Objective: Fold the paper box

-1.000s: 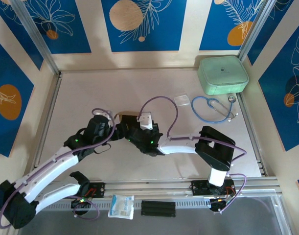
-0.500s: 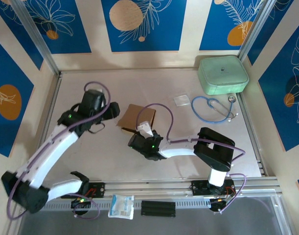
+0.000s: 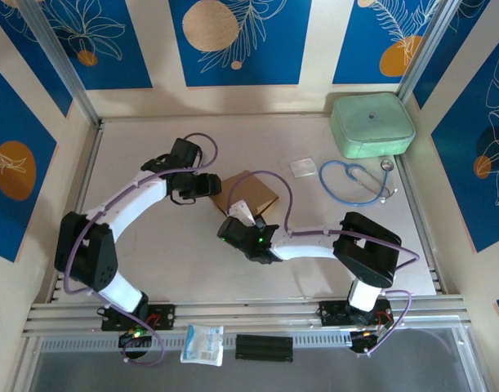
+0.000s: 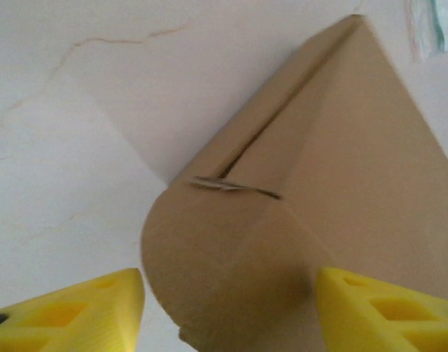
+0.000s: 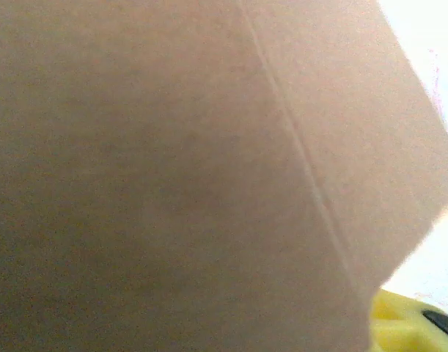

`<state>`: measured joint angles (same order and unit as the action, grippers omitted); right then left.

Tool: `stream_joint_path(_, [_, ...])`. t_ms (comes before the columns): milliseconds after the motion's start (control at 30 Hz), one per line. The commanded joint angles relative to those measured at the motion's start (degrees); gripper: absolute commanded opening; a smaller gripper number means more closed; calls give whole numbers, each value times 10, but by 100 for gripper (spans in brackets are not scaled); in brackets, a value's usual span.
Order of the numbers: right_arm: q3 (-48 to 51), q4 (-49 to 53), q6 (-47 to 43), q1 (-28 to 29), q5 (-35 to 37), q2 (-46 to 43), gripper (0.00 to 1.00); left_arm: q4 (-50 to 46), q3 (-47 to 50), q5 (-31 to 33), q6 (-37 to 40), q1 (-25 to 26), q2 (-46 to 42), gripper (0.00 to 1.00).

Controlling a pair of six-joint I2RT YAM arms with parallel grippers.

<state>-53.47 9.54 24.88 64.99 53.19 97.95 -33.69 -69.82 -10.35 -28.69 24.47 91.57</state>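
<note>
End effector on the left is standing released, its yellow fingers spread either side of the paper box's rounded flap; whether the right end effector, pressing at the box's near edge, is grasping cannot be told. The box is lying on the pale surface, with a stethoscope to the box's right and a mint-green case beyond it, blue leaf-patterned wall panels standing behind. A second ago both arms were huddling over the box; the left has since swung round to its far-left side.
</note>
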Motion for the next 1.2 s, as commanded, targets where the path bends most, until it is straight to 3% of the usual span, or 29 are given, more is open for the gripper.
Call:
stream_joint_path(0, [12,11,-10,-2,-56,-28,61,31,-3,-46,8,-5,17,59])
stream_joint_path(267, [36,19,-12,-6,-136,-92,82,39,9,-27,1,-5,28,52])
stream_joint_path(333, [41,22,-14,-5,-157,-114,99,43,13,-27,-2,-5,29,51])
stream_joint_path(667, [69,38,4,-32,-295,-269,99,45,14,-27,-3,-4,32,50])
stream_joint_path(767, [58,57,69,-61,-315,-306,99,47,19,-27,-2,-3,32,49])
stream_joint_path(833, [43,88,166,-106,-334,-310,99,49,26,-27,-2,-2,32,49])
stream_joint_path(900, [8,173,298,-177,-375,-281,99,51,32,-27,-3,-1,30,49])
stream_joint_path(1000, [-58,267,370,-234,-438,-207,97,54,43,-27,-3,1,28,49])
stream_joint_path(1167, [-42,218,462,-258,-477,-150,99,63,59,-35,-10,9,27,49])
